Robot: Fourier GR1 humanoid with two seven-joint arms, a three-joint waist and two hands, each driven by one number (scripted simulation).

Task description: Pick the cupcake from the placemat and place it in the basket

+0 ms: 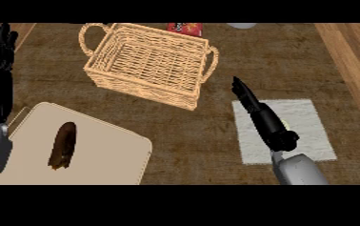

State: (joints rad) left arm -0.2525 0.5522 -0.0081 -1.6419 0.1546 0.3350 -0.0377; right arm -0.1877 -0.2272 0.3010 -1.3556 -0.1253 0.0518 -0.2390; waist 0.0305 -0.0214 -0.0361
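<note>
The white placemat (306, 134) lies on the counter at the right. My right hand (264, 118) hovers over its left part, fingers straight and pointing up-left toward the basket, so it is open. The cupcake is almost wholly hidden by the hand; only a pale yellowish sliver (287, 125) shows at the hand's right edge. The woven basket (112, 77) with two handles stands empty at the upper middle, apart from the hand. My left hand (6, 48) rests open at the far left edge, fingers up.
A beige cutting board (105, 148) with a dark brown elongated food item (63, 145) lies at the lower left. A red packet (185, 28) and a pale grey object (243, 25) sit behind the basket at the top edge.
</note>
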